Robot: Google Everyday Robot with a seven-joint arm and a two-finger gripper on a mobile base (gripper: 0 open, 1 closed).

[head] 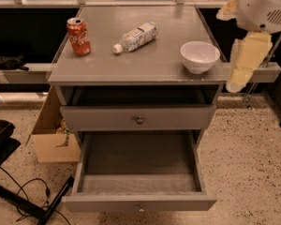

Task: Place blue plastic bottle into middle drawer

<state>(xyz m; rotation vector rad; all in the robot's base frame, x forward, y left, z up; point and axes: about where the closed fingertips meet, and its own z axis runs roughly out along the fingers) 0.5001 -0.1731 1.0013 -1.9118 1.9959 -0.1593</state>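
Your gripper [246, 60] hangs at the right edge of the view, off the right side of the cabinet top [145, 64] and just past the white bowl [200, 56], under the arm's rounded white housing [264, 6]. It holds nothing you can see, and it is spread wide.

Nearest you, the middle drawer [107, 203] is pulled fully out, its grey interior bare and its small knob [140, 208] at the bottom of the view. Above it the upper drawer [178, 118] is shut, with an open shelf gap between it and the top. To the left, on the speckled floor [248, 163], a cardboard box [51, 139] leans against the cabinet, and black cables [23, 196] lie in front of it.

On the top, the bowl stands near the front right corner. Farther back, the blue plastic bottle [136, 36] lies on its side near the middle, its white cap pointing front-left. The red can [78, 35] stands upright at the left edge, apart from the bottle.
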